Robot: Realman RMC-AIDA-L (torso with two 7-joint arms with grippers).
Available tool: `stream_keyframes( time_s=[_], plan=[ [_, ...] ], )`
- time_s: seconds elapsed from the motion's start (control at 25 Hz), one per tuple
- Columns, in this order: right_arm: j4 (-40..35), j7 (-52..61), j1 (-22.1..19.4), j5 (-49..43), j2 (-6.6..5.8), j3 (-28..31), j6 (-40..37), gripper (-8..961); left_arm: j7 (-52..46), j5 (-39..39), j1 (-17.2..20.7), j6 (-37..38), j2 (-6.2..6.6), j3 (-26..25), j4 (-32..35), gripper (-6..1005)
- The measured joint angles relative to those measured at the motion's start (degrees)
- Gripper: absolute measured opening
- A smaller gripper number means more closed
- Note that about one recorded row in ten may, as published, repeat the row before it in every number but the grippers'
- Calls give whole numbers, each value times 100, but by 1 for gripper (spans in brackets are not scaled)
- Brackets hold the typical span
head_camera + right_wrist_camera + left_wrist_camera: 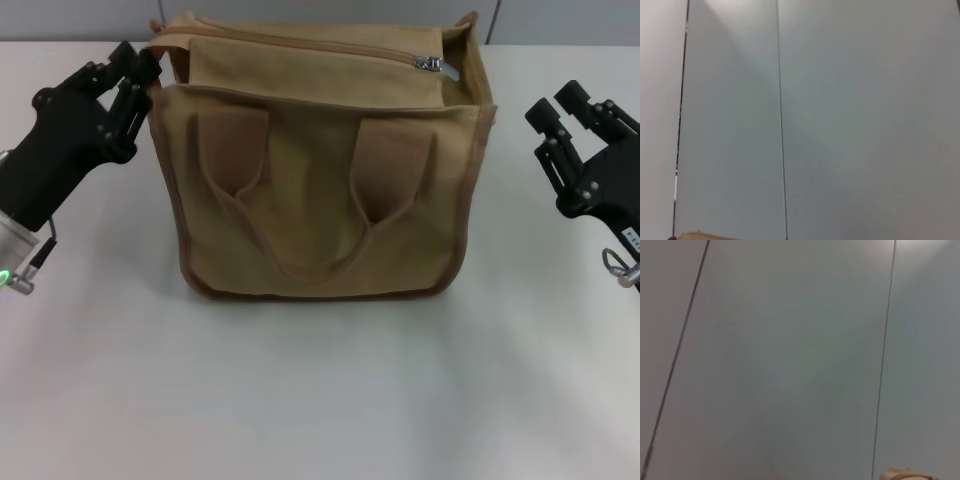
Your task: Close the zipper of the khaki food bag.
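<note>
The khaki food bag [320,190] stands upright in the middle of the white table, its two looped handles hanging down its front. The zipper [300,45] runs along the top panel, and its silver pull tab [432,65] lies near the bag's right end. My left gripper [138,62] is nearly closed, right beside the bag's top left corner, with one fingertip [150,62] touching or nearly touching it. My right gripper [557,102] is open and empty, apart from the bag's right side. A sliver of khaki shows in the left wrist view [905,474] and in the right wrist view [700,235].
The white table [320,400] stretches in front of the bag and to both sides. A grey panelled wall [790,350] stands behind it and fills both wrist views.
</note>
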Motion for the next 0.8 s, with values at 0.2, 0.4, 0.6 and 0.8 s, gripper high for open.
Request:
stream_keyframes(
  time_s=[0.2, 0.4, 0.6, 0.8],
  plan=[
    [-24, 103, -3, -10, 2, -10, -97, 343, 6, 6, 233, 269, -4, 76, 193, 287],
    [-37, 167, -64, -170, -1, -37, -433, 505, 5, 10, 678, 580, 8, 454, 695, 452],
    [-306, 691, -180, -473, -27, -53, -916, 629, -54, 15, 1217, 972, 50, 991, 1366, 677],
    [-1396, 2257, -201, -1275, -38, -228, -1057, 674, -156, 61, 1501, 1421, 151, 1429, 1610, 834]
  ],
)
